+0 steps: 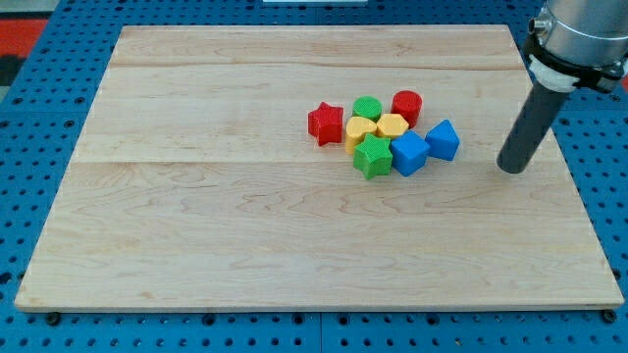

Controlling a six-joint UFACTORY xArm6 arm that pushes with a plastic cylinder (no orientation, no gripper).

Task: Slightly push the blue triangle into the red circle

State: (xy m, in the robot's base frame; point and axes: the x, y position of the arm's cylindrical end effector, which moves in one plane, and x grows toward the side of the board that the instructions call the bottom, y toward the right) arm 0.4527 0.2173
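Observation:
The blue triangle lies at the right end of a cluster of blocks near the board's middle. The red circle stands just up and left of it, a small gap apart. My tip rests on the board to the right of the blue triangle and slightly lower in the view, clear of all blocks. The dark rod rises from it toward the view's top right.
The cluster also holds a blue cube, a green star, a yellow hexagon, a yellow heart, a green circle and a red star. The wooden board ends near the view's right.

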